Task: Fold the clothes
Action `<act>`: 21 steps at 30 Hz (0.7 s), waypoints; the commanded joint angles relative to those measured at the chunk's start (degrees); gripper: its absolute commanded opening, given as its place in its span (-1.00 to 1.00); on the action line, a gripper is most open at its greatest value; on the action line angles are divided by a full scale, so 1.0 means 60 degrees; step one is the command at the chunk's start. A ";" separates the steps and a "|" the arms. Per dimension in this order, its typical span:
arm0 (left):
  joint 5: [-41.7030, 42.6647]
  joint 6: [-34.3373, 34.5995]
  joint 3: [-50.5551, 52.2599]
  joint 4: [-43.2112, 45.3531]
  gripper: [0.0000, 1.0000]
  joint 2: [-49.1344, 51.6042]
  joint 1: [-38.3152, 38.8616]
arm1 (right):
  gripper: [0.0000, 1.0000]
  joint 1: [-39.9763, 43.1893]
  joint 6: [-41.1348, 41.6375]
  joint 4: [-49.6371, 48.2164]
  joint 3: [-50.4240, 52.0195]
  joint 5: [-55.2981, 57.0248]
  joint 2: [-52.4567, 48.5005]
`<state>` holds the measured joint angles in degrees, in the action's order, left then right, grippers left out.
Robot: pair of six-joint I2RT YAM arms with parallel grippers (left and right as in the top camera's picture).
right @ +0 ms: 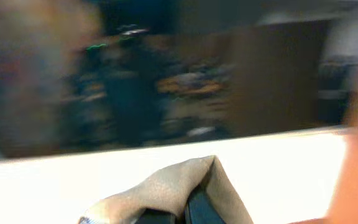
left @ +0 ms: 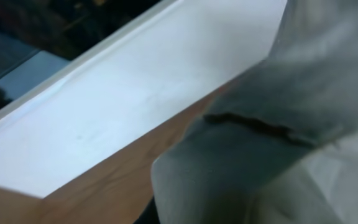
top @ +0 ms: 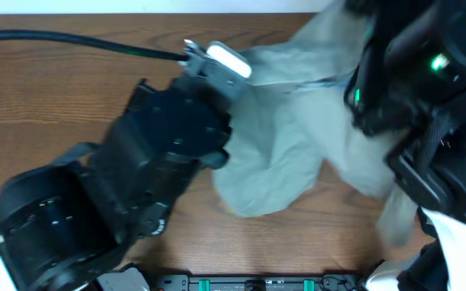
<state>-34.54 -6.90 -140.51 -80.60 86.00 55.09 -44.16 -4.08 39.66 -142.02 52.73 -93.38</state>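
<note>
One pair of khaki shorts (top: 285, 153) hangs bunched above the wooden desk (top: 55, 105), right of centre, with two arms reaching into it. The left hand (top: 241, 77) is closed tight on the cloth's far left edge. Farther right, by the desk's back edge, the right hand (right: 182, 208) is pinched fully closed on a peak of the fabric.
</note>
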 commanded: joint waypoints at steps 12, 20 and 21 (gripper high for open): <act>-0.2018 0.0157 -0.0058 0.0455 -0.88 -0.1464 -0.0922 | -0.97 0.1880 0.3956 0.4812 -0.0153 -0.4313 0.2218; -0.1173 0.0313 -0.0106 0.0393 -0.88 -0.2444 -0.0922 | -0.97 0.2357 0.2976 0.7238 -0.0153 -0.4787 0.2903; -0.0994 0.0441 -0.0117 0.0284 -0.88 -0.2517 -0.0922 | -0.97 0.2357 0.2947 0.7632 -0.0153 -0.4885 0.2936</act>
<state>-41.15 -6.11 -140.49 -78.30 72.27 50.00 -31.09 15.75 83.00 -142.47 22.26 -76.14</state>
